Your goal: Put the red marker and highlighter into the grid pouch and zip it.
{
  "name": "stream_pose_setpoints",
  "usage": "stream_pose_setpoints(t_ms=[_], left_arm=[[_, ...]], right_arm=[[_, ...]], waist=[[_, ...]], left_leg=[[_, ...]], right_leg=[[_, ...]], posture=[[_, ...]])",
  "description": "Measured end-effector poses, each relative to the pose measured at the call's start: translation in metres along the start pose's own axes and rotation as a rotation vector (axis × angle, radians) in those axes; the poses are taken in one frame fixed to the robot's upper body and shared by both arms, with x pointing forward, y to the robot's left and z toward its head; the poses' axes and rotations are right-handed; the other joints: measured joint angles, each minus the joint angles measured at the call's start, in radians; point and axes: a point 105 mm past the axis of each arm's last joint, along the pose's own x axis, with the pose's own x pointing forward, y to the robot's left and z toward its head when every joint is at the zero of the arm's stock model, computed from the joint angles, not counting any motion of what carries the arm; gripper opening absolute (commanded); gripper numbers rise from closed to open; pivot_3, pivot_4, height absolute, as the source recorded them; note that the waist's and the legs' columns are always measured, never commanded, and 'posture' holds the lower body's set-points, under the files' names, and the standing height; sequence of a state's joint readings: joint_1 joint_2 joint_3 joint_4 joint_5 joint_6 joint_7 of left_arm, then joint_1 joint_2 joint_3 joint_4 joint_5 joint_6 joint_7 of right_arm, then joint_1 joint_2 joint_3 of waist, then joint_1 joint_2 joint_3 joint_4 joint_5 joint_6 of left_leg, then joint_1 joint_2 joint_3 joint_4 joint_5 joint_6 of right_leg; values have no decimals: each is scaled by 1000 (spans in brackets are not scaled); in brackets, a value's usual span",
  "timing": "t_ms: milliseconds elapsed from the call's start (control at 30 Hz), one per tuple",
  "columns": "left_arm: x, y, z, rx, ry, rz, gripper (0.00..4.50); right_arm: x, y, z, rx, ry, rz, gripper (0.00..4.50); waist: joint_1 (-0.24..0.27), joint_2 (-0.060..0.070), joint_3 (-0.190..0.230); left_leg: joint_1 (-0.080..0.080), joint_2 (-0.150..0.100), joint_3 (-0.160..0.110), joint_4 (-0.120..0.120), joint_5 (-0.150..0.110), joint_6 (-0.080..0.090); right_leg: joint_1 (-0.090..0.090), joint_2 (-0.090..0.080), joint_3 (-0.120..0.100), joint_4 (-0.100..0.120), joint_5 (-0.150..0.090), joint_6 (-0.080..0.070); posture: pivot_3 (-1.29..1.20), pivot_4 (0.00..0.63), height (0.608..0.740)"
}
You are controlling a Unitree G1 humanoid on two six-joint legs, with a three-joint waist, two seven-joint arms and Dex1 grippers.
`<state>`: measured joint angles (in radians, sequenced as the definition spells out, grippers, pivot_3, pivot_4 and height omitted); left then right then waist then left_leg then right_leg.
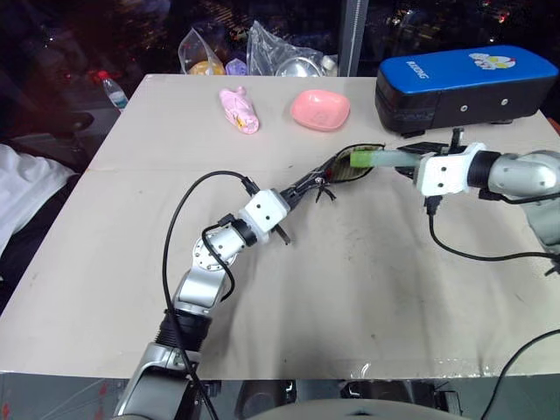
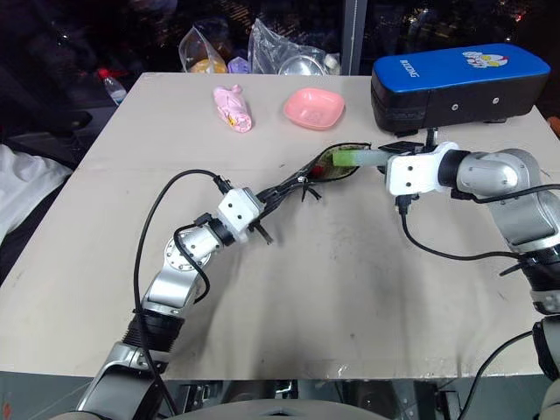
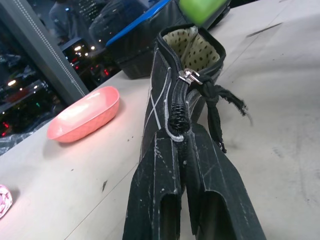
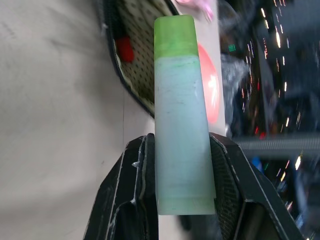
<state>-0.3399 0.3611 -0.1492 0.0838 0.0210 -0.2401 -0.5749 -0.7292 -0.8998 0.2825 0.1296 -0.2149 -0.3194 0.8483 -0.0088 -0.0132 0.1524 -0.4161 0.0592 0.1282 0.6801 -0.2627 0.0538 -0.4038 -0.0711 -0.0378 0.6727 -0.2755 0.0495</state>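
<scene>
The highlighter (image 4: 182,125), clamped in the right gripper (image 1: 404,161), points its green cap into the open right end of the grid pouch (image 3: 167,95), mid-table, where the red marker (image 4: 124,48) lies inside, while the left gripper (image 3: 186,165) pinches the pouch's left end.

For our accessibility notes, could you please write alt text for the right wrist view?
The right gripper clamps a pale green highlighter between its two black fingers, bright green cap end pointing at the open mouth of the grid pouch. Inside the pouch's dotted tan lining, a bit of red shows; a pink dish lies beyond.
</scene>
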Motion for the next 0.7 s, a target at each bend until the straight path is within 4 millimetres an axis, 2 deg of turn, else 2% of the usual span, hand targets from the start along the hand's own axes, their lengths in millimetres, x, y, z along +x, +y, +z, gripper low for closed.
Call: stream_pose_setpoints(t_ms=[33,100,167,233,333,467,567,633,700], left_arm=[[0,0,0,0,-1,-2,0],[1,-5,0,28,7,-39,0],[3,-11,6,49,-10,-72,0],[6,-16,12,62,-31,-99,0],[5,-18,14,71,-35,-117,0],[5,-20,15,73,-38,-126,0],[6,-21,15,68,-41,-122,0],[6,-21,15,66,-40,-119,0],[7,-20,15,58,-39,-105,0]], right_arm=[[1,0,0,-4,0,2,813],[16,7,0,-101,-16,73,813],[31,6,12,-171,-78,91,813],[41,13,22,-212,-136,118,813],[51,25,32,-237,-201,144,813],[58,29,34,-245,-252,142,813],[61,30,26,-232,-238,144,2458],[62,31,23,-221,-230,147,2846],[60,25,19,-152,-224,111,3590]], waist=[[0,0,0],[-5,1,1],[-10,1,1],[-6,1,1],[0,2,2],[-2,2,2],[-3,2,2],[-3,2,2],[-3,3,2]], left_leg=[[0,0,0,0,0,0],[0,-1,2,1,0,0],[1,0,2,1,0,0],[1,1,2,1,0,0],[0,3,3,1,0,0],[1,2,4,3,0,0],[1,3,4,3,0,0],[1,3,4,3,0,0],[1,3,3,3,0,0]], right_leg=[[0,0,0,0,0,0],[0,0,0,0,0,0],[0,1,1,2,0,0],[0,1,0,2,0,0],[0,0,-1,2,0,0],[0,0,0,3,0,0],[0,0,0,4,0,0],[0,0,0,4,0,0],[0,0,0,4,0,0]], posture=[[0,150,740],[0,150,740],[0,150,740],[0,150,740],[0,150,740],[0,150,740],[0,150,740],[0,150,740],[0,150,740]])
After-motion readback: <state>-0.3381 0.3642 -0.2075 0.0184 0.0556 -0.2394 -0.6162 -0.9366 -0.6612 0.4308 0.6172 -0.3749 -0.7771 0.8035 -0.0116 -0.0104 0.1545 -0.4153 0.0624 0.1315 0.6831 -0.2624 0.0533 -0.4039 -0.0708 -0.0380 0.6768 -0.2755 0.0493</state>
